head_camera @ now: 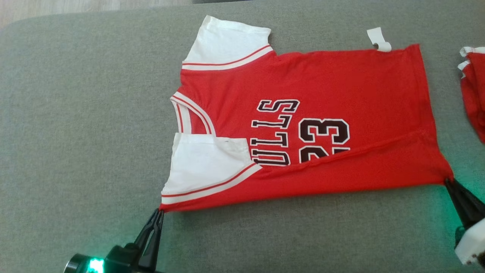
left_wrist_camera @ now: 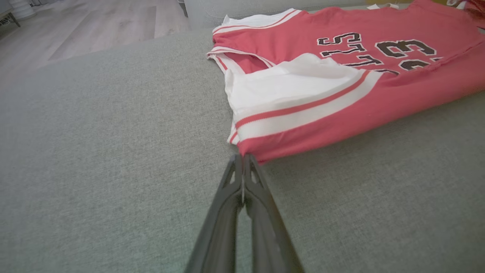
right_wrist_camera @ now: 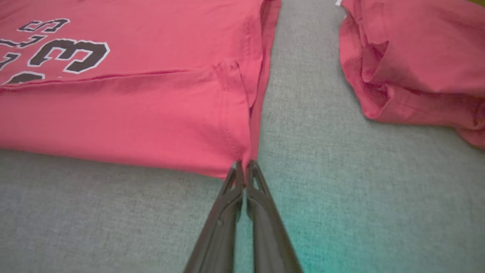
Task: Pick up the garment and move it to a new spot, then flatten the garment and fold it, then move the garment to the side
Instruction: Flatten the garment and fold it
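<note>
The shirt (head_camera: 303, 113) lies flat on the cushion (head_camera: 75, 132), collar to the left and hem to the right, its near side folded over onto its middle. The left gripper (head_camera: 158, 212) meets its near left corner, the right gripper (head_camera: 448, 181) its near right corner. A tag (head_camera: 379, 40) sits at its far right edge. A second garment (head_camera: 473, 98) lies apart, further right.

1. Soft, even daylight; the shirt (head_camera: 303, 94) casts only a thin shadow.
2. Green glow tints the grey fabric (right_wrist_camera: 322, 227) beside the right hand (right_wrist_camera: 244, 163); a green lamp (head_camera: 95, 264) shines by the left hand (head_camera: 158, 213).
3. Wrist views look washed-out, edges soft.
</note>
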Controlling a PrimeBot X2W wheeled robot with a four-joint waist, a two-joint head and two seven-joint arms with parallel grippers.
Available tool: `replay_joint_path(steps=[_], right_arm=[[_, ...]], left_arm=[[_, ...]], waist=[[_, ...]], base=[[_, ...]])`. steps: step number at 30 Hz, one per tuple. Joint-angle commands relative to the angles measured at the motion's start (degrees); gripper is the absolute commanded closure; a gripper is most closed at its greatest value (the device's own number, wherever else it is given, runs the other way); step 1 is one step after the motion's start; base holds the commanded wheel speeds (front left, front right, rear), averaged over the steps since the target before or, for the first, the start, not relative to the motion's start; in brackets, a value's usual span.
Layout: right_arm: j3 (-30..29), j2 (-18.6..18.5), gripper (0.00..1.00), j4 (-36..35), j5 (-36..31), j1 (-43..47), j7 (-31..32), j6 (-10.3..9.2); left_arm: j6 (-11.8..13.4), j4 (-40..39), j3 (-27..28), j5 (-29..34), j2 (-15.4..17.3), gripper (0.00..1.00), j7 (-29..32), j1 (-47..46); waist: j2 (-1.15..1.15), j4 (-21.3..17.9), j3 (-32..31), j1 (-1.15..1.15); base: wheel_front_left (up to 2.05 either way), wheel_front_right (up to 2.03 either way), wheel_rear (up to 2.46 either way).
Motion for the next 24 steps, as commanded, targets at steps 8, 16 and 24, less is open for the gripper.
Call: replay_joint_path(steps=[8,16,24], right_arm=[[-5.1,-0.2,0.0,-8.3,-3.1,5.3,3.2,-0.05],[-10.6,2.2,0.0,-16.8,-7.7,1.8,2.3,-0.05],[-8.5,5.1,0.0,-20.5,-10.8,-4.2,2.5,-0.05]], left_arm=[[-2.5,-1.2,0.8,-0.4,2.6,0.0,3.3,-3.6],[-6.4,-7.4,5.2,1.4,9.0,0.0,9.9,-18.1],[-20.9,-1.8,5.9,-1.8,10.0,0.0,25.5,-46.1]], waist=[[0.0,-0.2,0.6,0.0],[0.0,-3.4,5.3,0.0],[0.0,-9.0,12.3,0.0]], base=[[0.0,0.0,0.0],[0.0,0.0,0.0],[0.0,0.0,0.0]])
